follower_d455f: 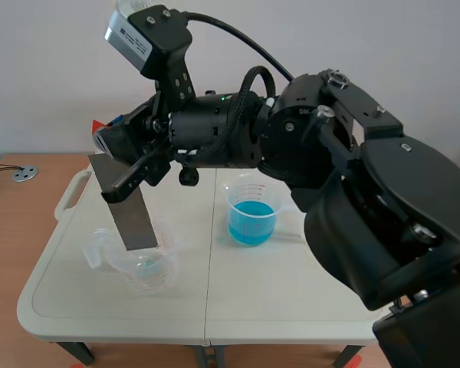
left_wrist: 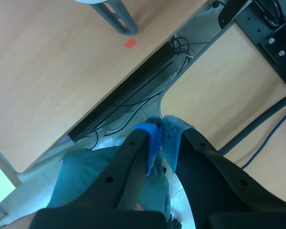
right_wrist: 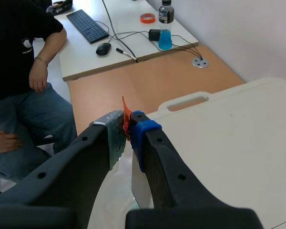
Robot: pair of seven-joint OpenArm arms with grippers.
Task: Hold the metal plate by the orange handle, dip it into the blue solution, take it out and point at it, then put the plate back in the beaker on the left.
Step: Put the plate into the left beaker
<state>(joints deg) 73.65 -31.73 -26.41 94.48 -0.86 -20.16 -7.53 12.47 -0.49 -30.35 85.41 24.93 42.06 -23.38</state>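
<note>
The right fingers [right_wrist: 144, 132] pinch the orange handle [right_wrist: 125, 112]; the metal plate [follower_d455f: 130, 211] hangs tilted over the clear beaker [follower_d455f: 147, 267], beside the blue solution [follower_d455f: 251, 221]; left fingers [left_wrist: 152, 141] pressed together

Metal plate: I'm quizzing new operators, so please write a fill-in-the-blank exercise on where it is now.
1. The metal plate is held by the ____ arm's hand.
2. The handle between that hand's pads is ____.
3. The beaker at the table's middle holds ____ liquid.
4. The left hand is ____, holding nothing.
Missing words: right, orange, blue, shut.
</note>
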